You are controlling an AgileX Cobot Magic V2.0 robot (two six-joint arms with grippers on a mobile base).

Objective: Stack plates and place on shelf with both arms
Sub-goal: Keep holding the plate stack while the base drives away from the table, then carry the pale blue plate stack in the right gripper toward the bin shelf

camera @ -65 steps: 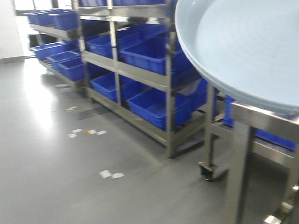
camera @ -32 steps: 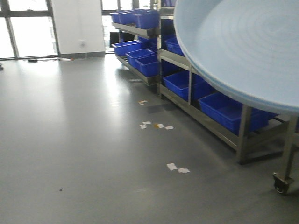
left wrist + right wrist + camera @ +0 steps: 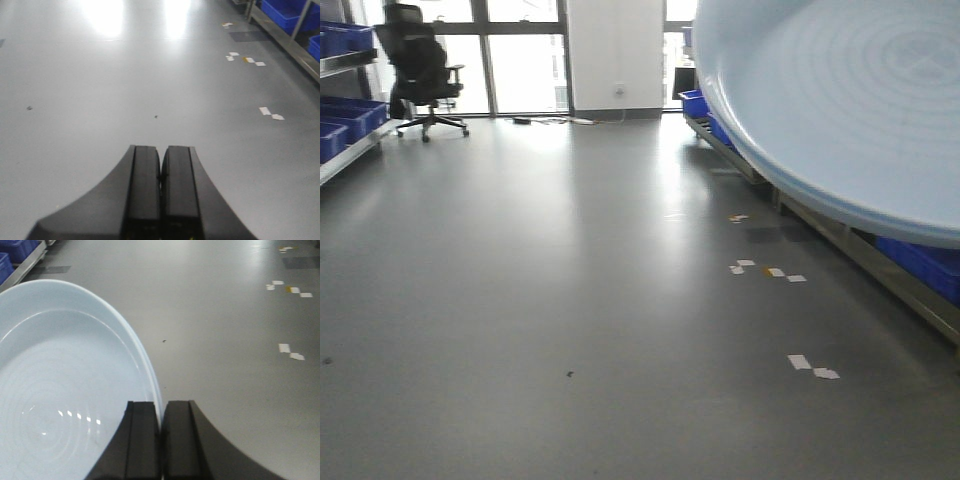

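Pale blue plate (image 3: 65, 390) rim clamped in right claw (image 3: 161, 410), dish spreading to its left; left claw (image 3: 161, 152) pressed together, empty, over floor (image 3: 100, 75)

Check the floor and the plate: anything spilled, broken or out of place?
Small white scraps lie scattered on the grey floor beside the shelf, one of them yellowish, plus a dark speck. They look like litter or tape marks. The plate in the right claw looks whole; nothing spilled.
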